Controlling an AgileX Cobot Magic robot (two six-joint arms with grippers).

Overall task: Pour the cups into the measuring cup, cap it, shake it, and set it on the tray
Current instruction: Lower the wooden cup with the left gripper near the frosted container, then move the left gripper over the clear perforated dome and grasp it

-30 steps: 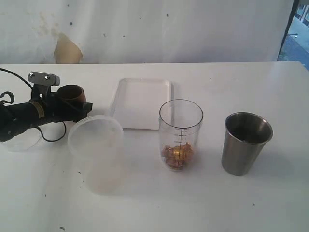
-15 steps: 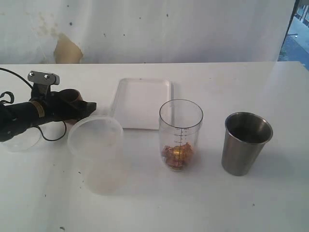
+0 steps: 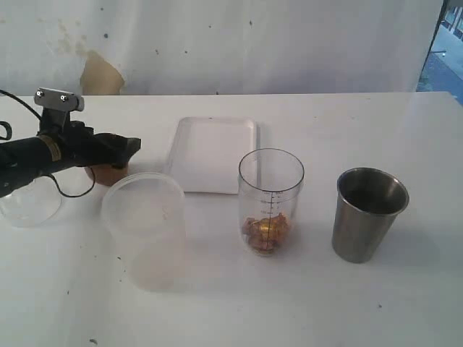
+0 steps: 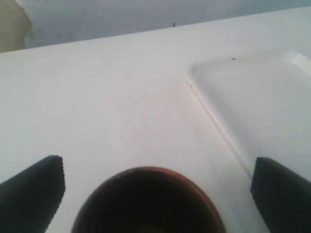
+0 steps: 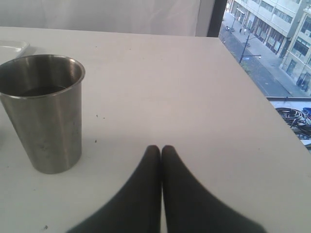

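Note:
The dark-brown wooden cup (image 3: 107, 173) stands on the table left of the tray, partly hidden under my left arm. My left gripper (image 3: 124, 148) hovers just above it and is open; in the left wrist view the cup (image 4: 148, 201) sits between the wide-spread fingers (image 4: 31, 194) of the left gripper (image 4: 156, 165) without touching them. The clear measuring cup (image 3: 271, 195) stands in the middle with orange-brown bits at its bottom. The steel tumbler (image 3: 369, 213) (image 5: 43, 111) stands to its right. My right gripper (image 5: 160, 148) is shut and empty, beside the tumbler. The white tray (image 3: 213, 152) (image 4: 262, 102) lies behind.
A wide frosted plastic tub (image 3: 145, 224) stands just in front of the wooden cup, close to my left arm. A clear round lid (image 3: 29, 206) lies at the far left under the arm. The table's right edge (image 5: 272, 102) runs near the right gripper.
The wooden cup went from raised in my left gripper down onto the table. The left gripper has since risen a little and stands open above it. Nothing else moved.

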